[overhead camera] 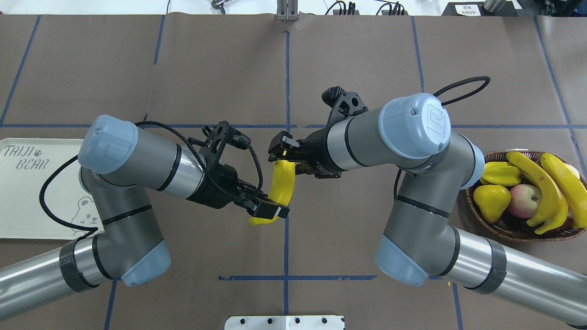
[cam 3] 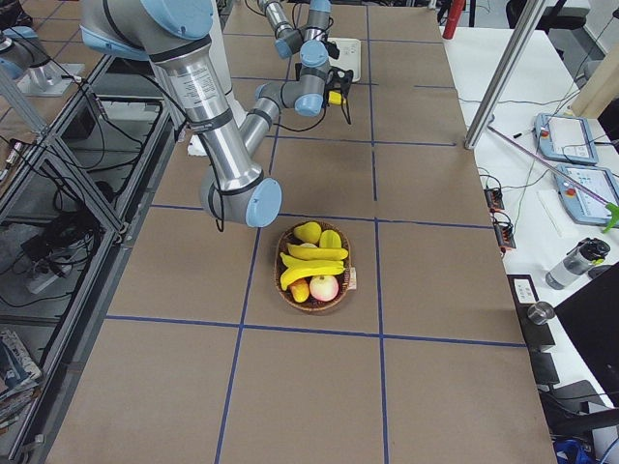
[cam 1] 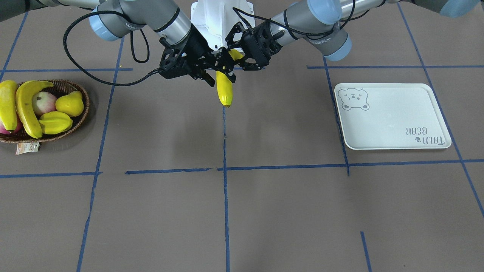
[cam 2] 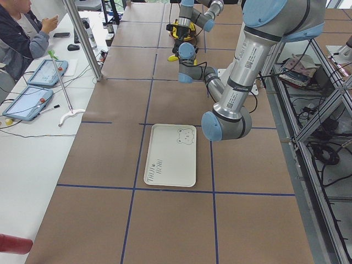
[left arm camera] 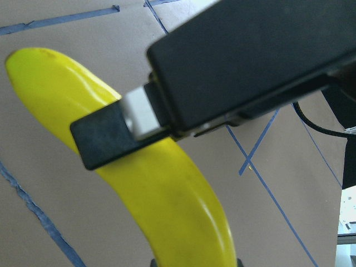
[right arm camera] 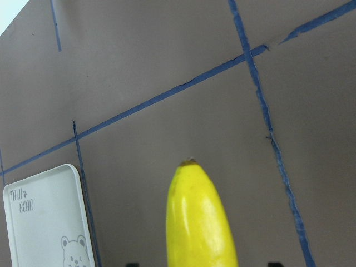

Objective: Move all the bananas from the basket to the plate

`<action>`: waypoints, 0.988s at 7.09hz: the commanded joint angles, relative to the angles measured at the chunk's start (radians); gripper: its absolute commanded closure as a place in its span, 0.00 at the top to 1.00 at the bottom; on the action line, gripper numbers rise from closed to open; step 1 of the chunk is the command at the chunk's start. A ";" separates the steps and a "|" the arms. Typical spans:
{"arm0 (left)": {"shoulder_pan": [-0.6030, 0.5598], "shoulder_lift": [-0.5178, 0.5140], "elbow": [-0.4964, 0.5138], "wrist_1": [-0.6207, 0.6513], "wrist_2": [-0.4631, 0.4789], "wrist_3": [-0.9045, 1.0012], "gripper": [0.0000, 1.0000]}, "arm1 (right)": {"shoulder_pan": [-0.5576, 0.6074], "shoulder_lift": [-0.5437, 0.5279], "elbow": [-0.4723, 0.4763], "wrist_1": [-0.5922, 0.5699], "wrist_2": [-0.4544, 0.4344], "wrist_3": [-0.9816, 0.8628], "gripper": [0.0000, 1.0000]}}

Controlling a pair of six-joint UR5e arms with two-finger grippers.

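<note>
the left tool (overhead camera: pixel 270 211) is clamped and the right tool (overhead camera: pixel 280 151) is opening on one banana (overhead camera: pixel 282 183), midway between basket (overhead camera: pixel 513 229) and plate (overhead camera: pixel 27 215).

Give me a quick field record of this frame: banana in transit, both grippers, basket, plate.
banana in transit: in the air over table centre, between both arms
left gripper: shut on the banana's near end
right gripper: at the banana's far end, opening
basket: two bananas left, with other fruit
plate: no bananas yet
stage: handover, right to left
</note>
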 commanded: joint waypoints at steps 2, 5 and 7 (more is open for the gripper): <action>-0.052 0.062 -0.002 0.008 0.000 -0.094 0.12 | 0.026 -0.013 0.006 0.000 -0.002 -0.007 1.00; -0.228 0.291 -0.015 0.012 -0.008 -0.112 0.07 | 0.050 -0.072 -0.001 -0.012 -0.002 -0.008 1.00; -0.342 0.428 -0.020 0.009 -0.008 -0.097 0.07 | 0.056 -0.082 -0.006 -0.015 -0.002 -0.010 1.00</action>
